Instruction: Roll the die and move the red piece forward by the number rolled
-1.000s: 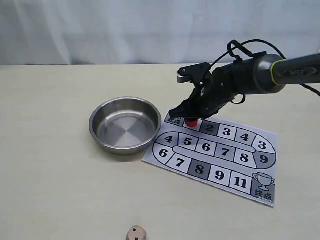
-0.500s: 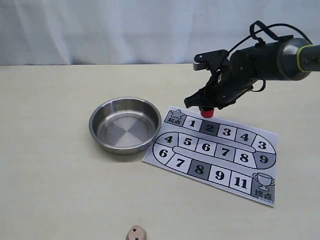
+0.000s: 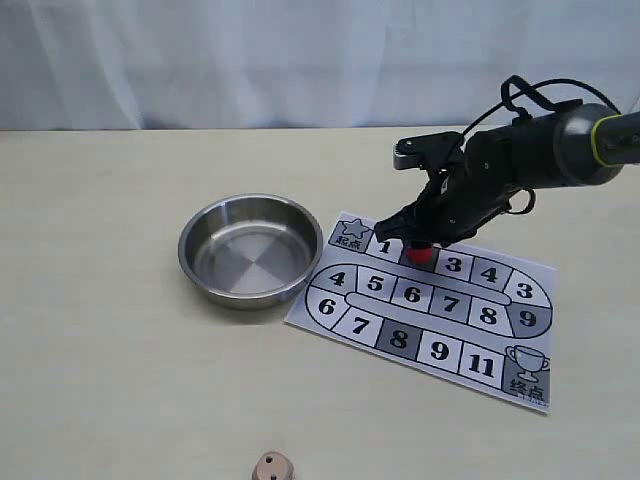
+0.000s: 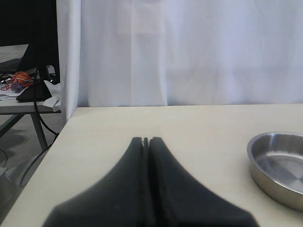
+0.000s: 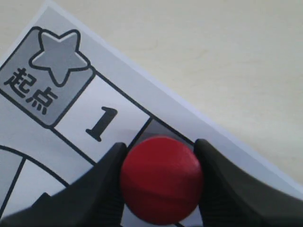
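Left fingers (image 4: 137,156): pressed together, empty.
Bowl (image 3: 252,250): just left of the board (image 3: 440,310).
Die (image 3: 272,467): on the surface (image 3: 100,350), well apart from the bowl.
Red piece (image 3: 421,256): at the dark square beside 1.
Right fingers (image 5: 94,189): clamping the red piece.

Bright, even light; soft shadows.

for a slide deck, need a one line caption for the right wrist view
Right gripper shut on the red piece at the grey square beside square 1 of the paper board.
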